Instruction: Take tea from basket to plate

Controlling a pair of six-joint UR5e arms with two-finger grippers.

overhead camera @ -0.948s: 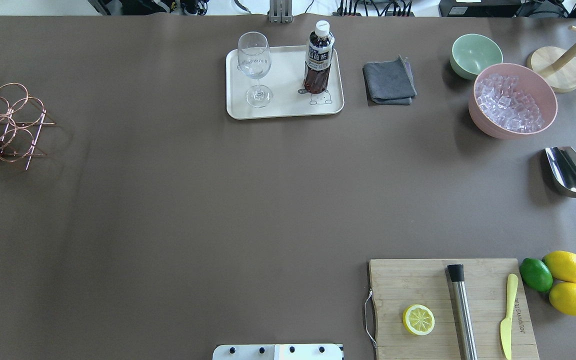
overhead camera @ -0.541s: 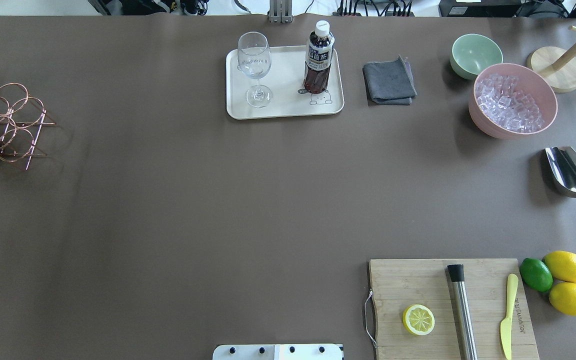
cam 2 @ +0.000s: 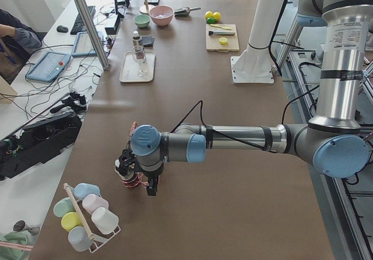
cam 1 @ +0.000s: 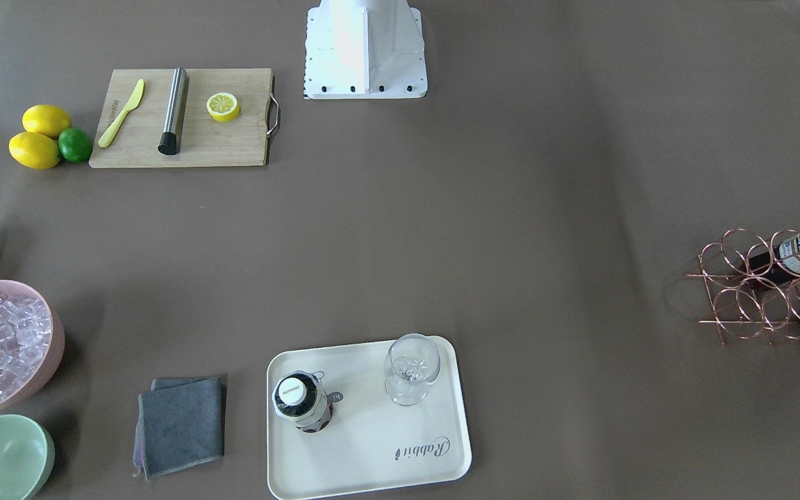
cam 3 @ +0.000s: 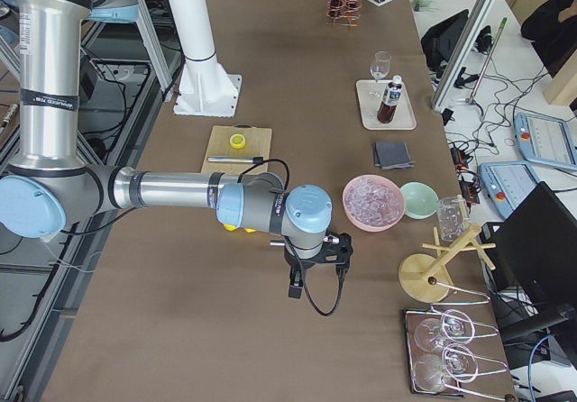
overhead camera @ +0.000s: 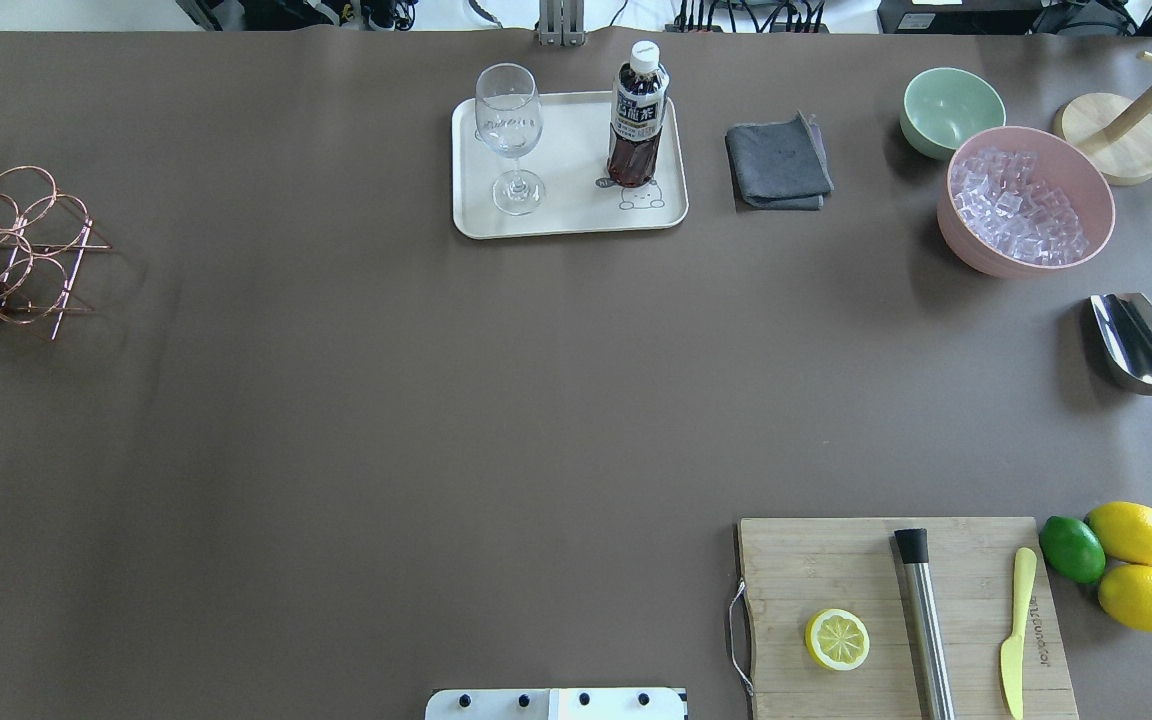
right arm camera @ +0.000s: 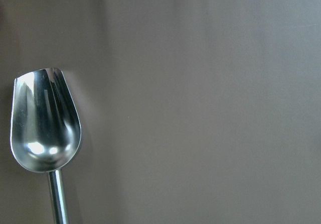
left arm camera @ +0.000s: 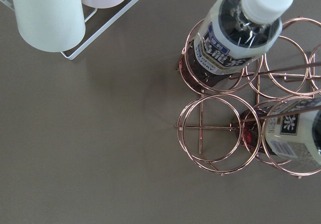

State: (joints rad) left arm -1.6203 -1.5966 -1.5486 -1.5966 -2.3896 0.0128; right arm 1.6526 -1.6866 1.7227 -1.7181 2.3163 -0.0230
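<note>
One tea bottle (overhead camera: pixel 637 115) stands upright on the cream plate (overhead camera: pixel 576 225), also seen from the front (cam 1: pixel 301 403). The copper wire basket (overhead camera: pixel 11 250) is at the table's left end. In the left wrist view it (left arm camera: pixel 215 128) holds two more tea bottles, both standing upright. My left gripper (cam 2: pixel 138 181) hangs over the basket; I cannot tell if it is open or shut. My right gripper (cam 3: pixel 317 271) hovers near the metal scoop (right arm camera: pixel 45 133); I cannot tell its state either.
A wine glass (overhead camera: pixel 509 135) shares the plate. To its right are a grey cloth (overhead camera: pixel 778 162), a green bowl (overhead camera: pixel 951 110) and a pink bowl of ice (overhead camera: pixel 1026 200). A cutting board (overhead camera: pixel 896 610) with lemon half, muddler and knife lies near the front. A cup rack (left arm camera: pixel 47 15) stands beside the basket.
</note>
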